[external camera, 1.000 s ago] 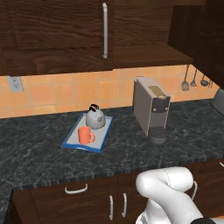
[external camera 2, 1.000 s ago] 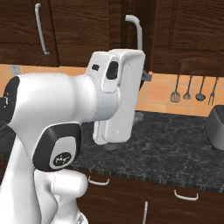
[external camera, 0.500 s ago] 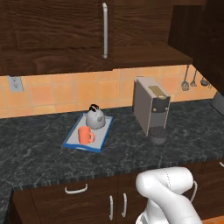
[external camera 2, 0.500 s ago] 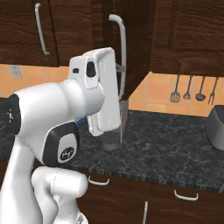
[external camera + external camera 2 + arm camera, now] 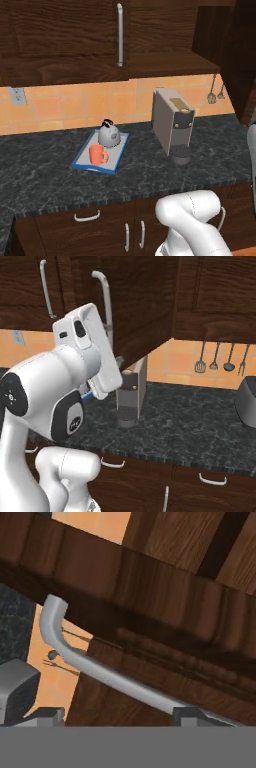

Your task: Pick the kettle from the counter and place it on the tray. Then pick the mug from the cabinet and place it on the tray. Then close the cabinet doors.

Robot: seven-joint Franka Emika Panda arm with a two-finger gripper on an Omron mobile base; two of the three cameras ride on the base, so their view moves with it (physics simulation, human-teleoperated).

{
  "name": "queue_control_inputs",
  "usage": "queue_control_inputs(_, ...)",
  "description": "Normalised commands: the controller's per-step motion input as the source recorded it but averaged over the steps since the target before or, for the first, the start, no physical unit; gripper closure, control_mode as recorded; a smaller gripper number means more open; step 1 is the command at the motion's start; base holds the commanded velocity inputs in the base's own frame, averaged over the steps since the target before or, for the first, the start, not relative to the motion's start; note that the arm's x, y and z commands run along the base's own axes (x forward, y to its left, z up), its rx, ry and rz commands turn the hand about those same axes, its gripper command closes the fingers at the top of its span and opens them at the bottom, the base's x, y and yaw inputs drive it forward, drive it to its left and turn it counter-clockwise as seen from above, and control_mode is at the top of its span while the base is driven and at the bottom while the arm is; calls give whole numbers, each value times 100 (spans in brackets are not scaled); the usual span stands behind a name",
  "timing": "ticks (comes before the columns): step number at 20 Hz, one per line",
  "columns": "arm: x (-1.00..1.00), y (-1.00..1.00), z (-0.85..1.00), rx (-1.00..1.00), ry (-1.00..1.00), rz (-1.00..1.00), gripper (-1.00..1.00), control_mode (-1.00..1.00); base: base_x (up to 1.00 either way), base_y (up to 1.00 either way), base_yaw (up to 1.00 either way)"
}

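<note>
At the silver bar handle point(image 5: 107, 677) of a dark wooden cabinet door point(image 5: 165, 612), the gripper point(image 5: 117, 714) has its two tips set wide apart, with the bar passing behind the right one, not clamped between them. From the right base view the hand is raised in front of that door point(image 5: 142, 311), which stands swung out from the wall cabinet. Down on the table point(image 5: 45, 175), toward its back edge and left of the coffee machine point(image 5: 172, 125), lies the blue-rimmed tray point(image 5: 82, 162). The kettle point(image 5: 108, 134) stands on its rear part and the orange mug point(image 5: 97, 155) just in front of it.
</note>
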Motion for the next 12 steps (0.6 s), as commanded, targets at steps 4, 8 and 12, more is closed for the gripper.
queue_control_inputs(4, 67, 54, -8, -7, 0, 23, -100, -100, 0, 0, 0)
queue_control_inputs(8, 73, 56, -22, -2, 0, 25, -100, -100, 0, 0, 0)
queue_control_inputs(12, 86, 54, -26, 0, 0, 26, -100, -100, 0, 0, 0)
